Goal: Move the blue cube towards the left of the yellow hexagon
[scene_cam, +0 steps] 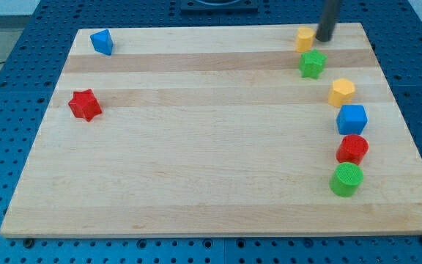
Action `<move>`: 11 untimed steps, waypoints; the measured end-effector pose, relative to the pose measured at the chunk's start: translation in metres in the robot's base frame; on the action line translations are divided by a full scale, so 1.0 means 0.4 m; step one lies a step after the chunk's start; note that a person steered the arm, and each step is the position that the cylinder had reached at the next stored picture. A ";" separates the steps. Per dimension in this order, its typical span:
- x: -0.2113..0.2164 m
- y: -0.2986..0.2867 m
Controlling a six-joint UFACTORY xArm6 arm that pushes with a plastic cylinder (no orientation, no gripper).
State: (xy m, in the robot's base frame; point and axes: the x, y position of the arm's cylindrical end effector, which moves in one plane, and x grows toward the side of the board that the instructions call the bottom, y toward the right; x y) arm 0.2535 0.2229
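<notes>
The blue cube [352,119] sits near the board's right edge, touching the yellow hexagon [341,92] just above it and to its left. My tip [323,38] is at the view's top right, right beside a small yellow block [305,38], far above the blue cube.
A green star [313,64] lies below the small yellow block. A red cylinder [352,149] and a green cylinder [346,180] sit below the blue cube. A red star [85,105] is at the left, and a small blue block [102,42] at the top left. The wooden board [196,147] has blue pegboard around it.
</notes>
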 end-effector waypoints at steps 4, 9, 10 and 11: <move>0.488 -0.044; 0.533 -0.219; 0.444 -0.192; 0.290 -0.389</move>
